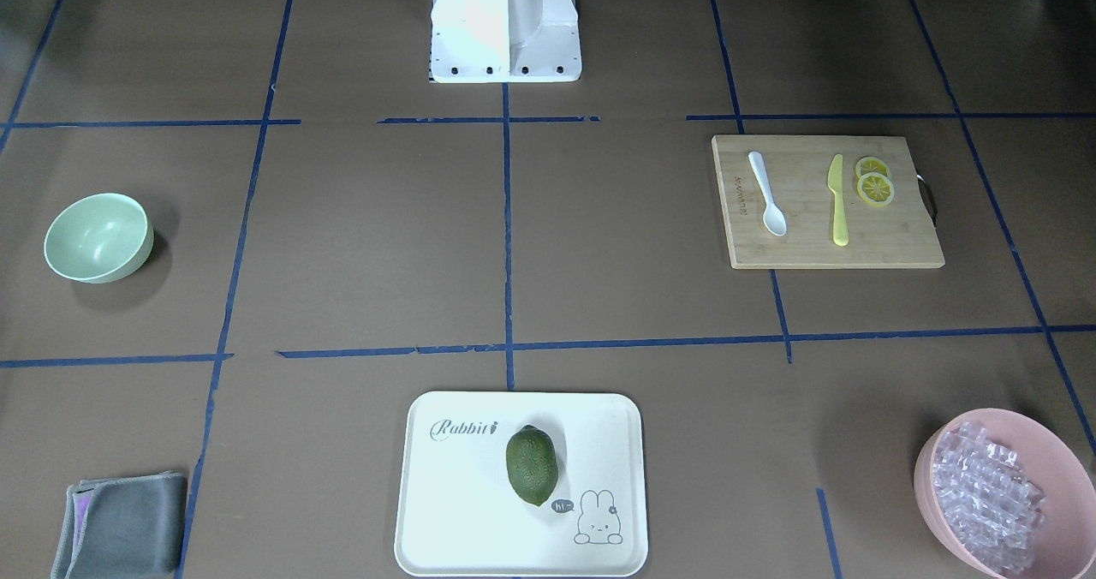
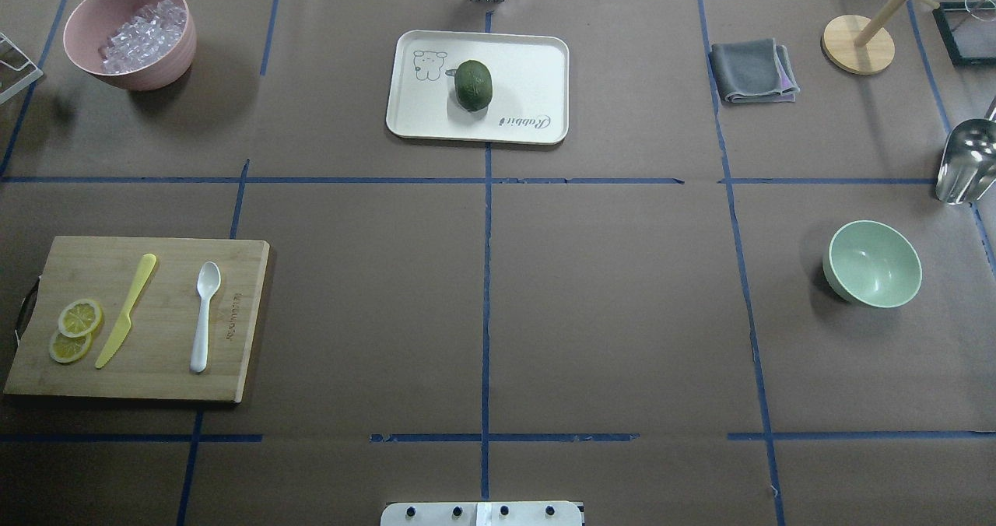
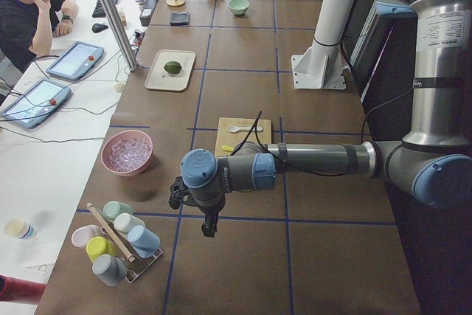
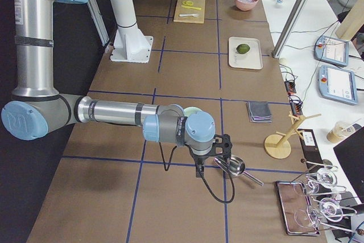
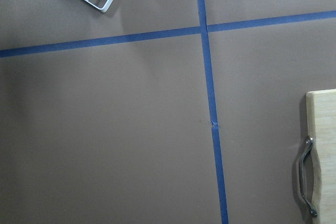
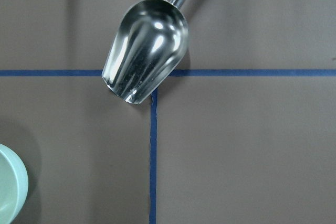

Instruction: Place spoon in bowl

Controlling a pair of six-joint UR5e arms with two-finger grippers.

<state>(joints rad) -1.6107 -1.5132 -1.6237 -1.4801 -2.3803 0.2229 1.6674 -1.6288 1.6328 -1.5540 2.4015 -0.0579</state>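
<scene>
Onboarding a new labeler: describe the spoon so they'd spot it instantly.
On the robot's left half of the table lies a wooden cutting board. Three things lie on it: lemon slices, a yellow knife and the spoon. The spoon is the white one with the oval scoop, on the side nearest the table's middle.

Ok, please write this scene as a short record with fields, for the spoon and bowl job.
spoon: lying flat on the cutting board, next to the yellow knife, not held
bowl: upright, empty, on the table at the robot's right side
also on board: two lemon slices
left pincer: above the table beside the board; open or shut, cannot tell
right pincer: above the table near the metal scoop; cannot tell
task: not yet done
</scene>
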